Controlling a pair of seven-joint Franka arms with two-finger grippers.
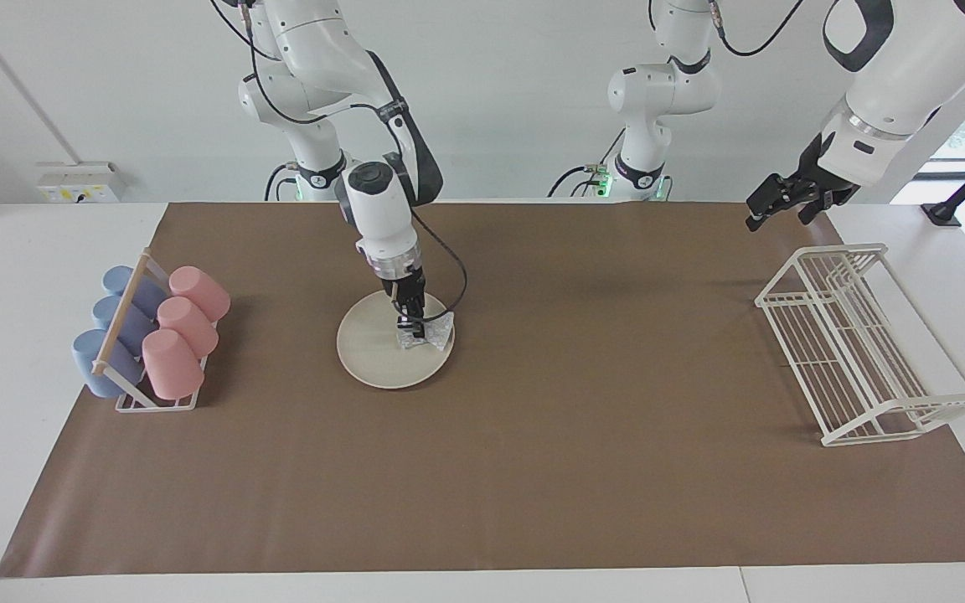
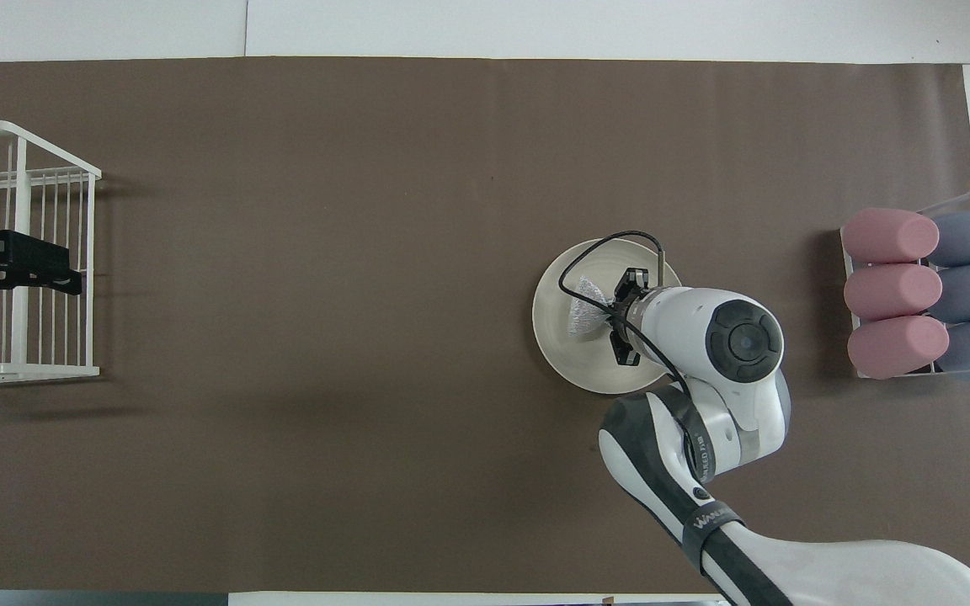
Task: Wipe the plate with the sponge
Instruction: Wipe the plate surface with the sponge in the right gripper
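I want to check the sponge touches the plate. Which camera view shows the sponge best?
The facing view: the sponge lies on the plate under the right gripper, seen from the side. The overhead view shows only part of it; the arm covers the rest.

My right arm reaches steeply down from my shoulder, wrist nearly vertical, right hand (image 1: 412, 332) clamped tight at its fingertips. My left arm waits raised at its own end of the worktop, left hand (image 1: 776, 205) spread wide, angled downward.

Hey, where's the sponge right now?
The sponge lies on the plate, off-centre toward the left arm's end of the table, pinched in the right gripper.
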